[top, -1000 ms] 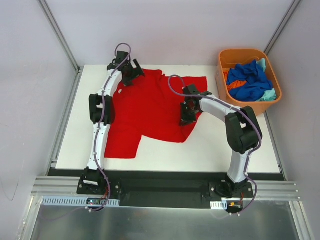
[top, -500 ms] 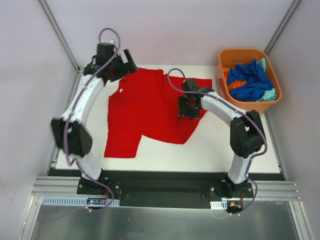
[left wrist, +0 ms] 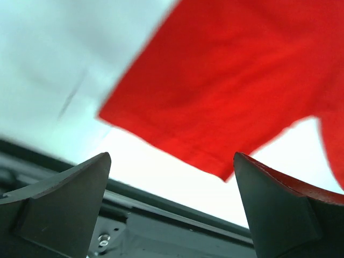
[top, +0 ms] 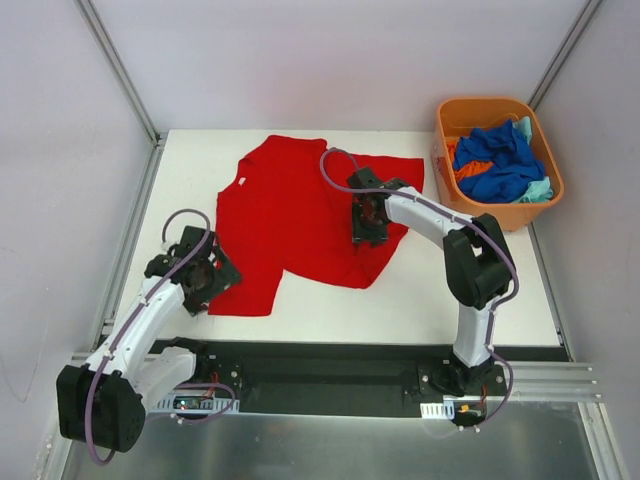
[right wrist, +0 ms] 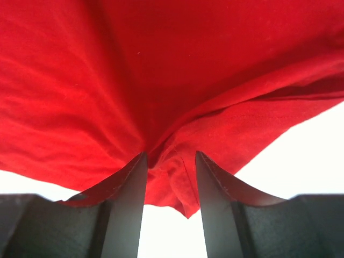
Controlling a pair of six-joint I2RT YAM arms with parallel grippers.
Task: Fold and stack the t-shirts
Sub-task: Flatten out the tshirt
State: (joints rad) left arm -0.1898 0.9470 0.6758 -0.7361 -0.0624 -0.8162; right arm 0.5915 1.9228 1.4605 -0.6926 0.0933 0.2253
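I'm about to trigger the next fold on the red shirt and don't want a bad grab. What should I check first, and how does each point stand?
1. Left gripper open and empty: ok.
2. Red t-shirt corner between its jaws: not ok, the corner lies ahead of them.
3. Cloth inside the right gripper: ok, a fold sits between its jaws.
4. Right pinch firm: cannot tell.
5. Shirt lying flat: not ok, bunched at the right gripper.
6. Other shirts kept in the orange tub: ok.
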